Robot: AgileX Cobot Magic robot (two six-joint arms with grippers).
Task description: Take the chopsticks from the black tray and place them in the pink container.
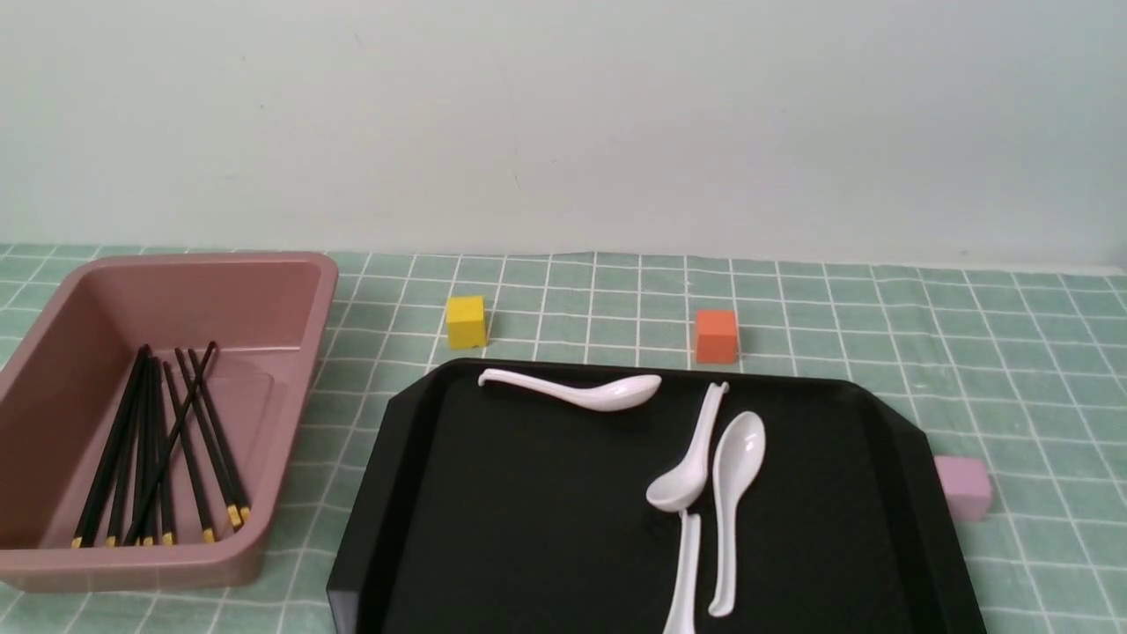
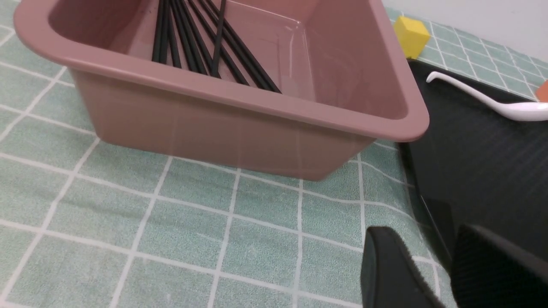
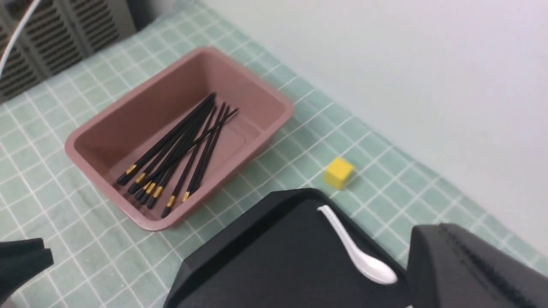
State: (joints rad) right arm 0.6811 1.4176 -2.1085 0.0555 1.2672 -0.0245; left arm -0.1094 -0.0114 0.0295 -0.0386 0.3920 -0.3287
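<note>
Several black chopsticks (image 1: pixel 154 449) with yellow bands lie in the pink container (image 1: pixel 326 282) at the left, fanned along its floor. The right wrist view shows those chopsticks (image 3: pixel 180 145) in the container (image 3: pixel 141 115) as well. The black tray (image 1: pixel 528 511) fills the centre front, and no chopstick shows on it. Neither gripper appears in the front view. My left gripper (image 2: pixel 432 252) is open and empty, low over the cloth beside the tray's edge (image 2: pixel 483 162), near the container (image 2: pixel 239 124). My right gripper (image 3: pixel 231 248) is open wide and empty, above the tray (image 3: pixel 278 256).
Several white soup spoons (image 1: pixel 607 392) (image 1: pixel 735 475) lie on the tray. A yellow cube (image 1: pixel 465 321) and an orange cube (image 1: pixel 716 335) stand behind it. A pale pink cube (image 1: pixel 964 487) sits at its right side. A green checked cloth covers the table; a wall stands behind.
</note>
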